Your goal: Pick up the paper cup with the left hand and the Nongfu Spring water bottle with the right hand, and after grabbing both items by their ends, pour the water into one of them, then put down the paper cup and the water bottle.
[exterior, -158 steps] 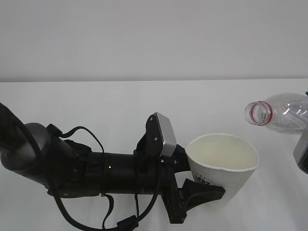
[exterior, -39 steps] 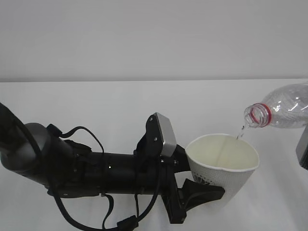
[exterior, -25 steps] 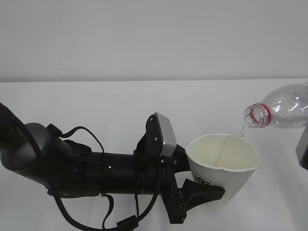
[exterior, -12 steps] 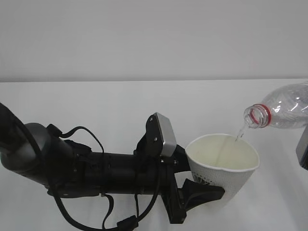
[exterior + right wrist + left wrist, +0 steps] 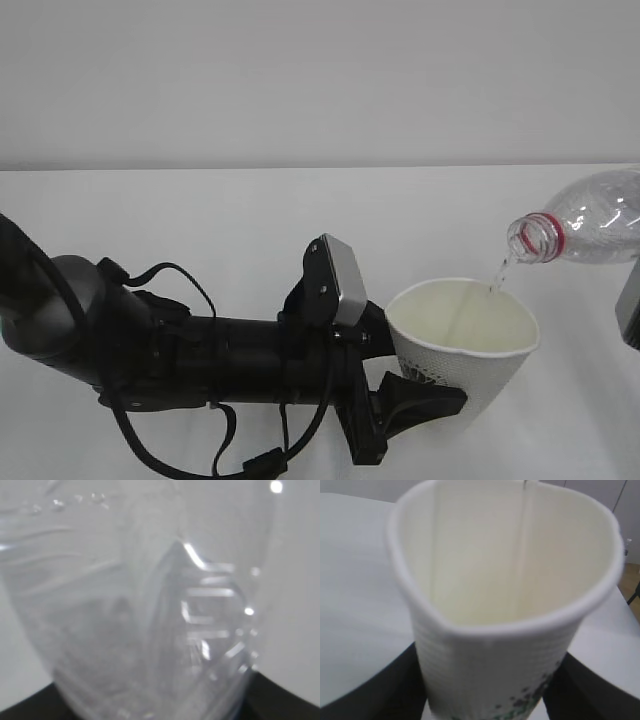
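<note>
The white paper cup (image 5: 462, 340) stands upright above the table, its rim squeezed out of round, with my left gripper (image 5: 440, 378) shut on its lower part. In the left wrist view the cup (image 5: 510, 645) fills the frame, and black fingers (image 5: 380, 690) press on both its sides. The clear Nongfu Spring water bottle (image 5: 590, 228), with a red neck ring, lies tilted with its mouth over the cup's right rim. A thin stream of water (image 5: 497, 273) falls from it into the cup. My right gripper (image 5: 630, 310) shows only at the frame edge; its wrist view shows the bottle (image 5: 140, 605) held close between dark fingers (image 5: 280, 700).
The white table (image 5: 200, 210) stretches behind both arms to a plain pale wall. My bulky black left arm (image 5: 150, 350), with cables and a silver-grey plate (image 5: 340, 280), takes up the lower left.
Water keeps trickling from the bottle into the cup. The bottle's body has risen a little at the right edge. The left arm and the cup have not moved.
</note>
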`<state>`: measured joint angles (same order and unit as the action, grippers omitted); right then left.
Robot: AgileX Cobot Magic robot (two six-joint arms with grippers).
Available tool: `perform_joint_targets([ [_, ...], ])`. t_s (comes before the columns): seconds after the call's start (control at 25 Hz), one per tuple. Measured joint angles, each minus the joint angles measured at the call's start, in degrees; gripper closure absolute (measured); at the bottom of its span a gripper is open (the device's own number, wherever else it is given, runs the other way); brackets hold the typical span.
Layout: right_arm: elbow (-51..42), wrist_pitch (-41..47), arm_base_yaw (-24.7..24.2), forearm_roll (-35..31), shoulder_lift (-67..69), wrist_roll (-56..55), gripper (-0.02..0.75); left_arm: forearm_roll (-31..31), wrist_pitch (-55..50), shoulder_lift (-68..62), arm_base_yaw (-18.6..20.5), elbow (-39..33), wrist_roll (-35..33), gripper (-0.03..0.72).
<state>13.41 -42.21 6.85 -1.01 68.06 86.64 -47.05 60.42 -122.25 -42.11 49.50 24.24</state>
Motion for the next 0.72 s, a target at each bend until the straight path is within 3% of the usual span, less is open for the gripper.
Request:
perform_joint_targets([
  [0.72,0.0,-0.3,0.0,0.0,0.0,0.4,0.349,0.0,-0.1,0.0,0.0,0.0,0.0,0.209],
])
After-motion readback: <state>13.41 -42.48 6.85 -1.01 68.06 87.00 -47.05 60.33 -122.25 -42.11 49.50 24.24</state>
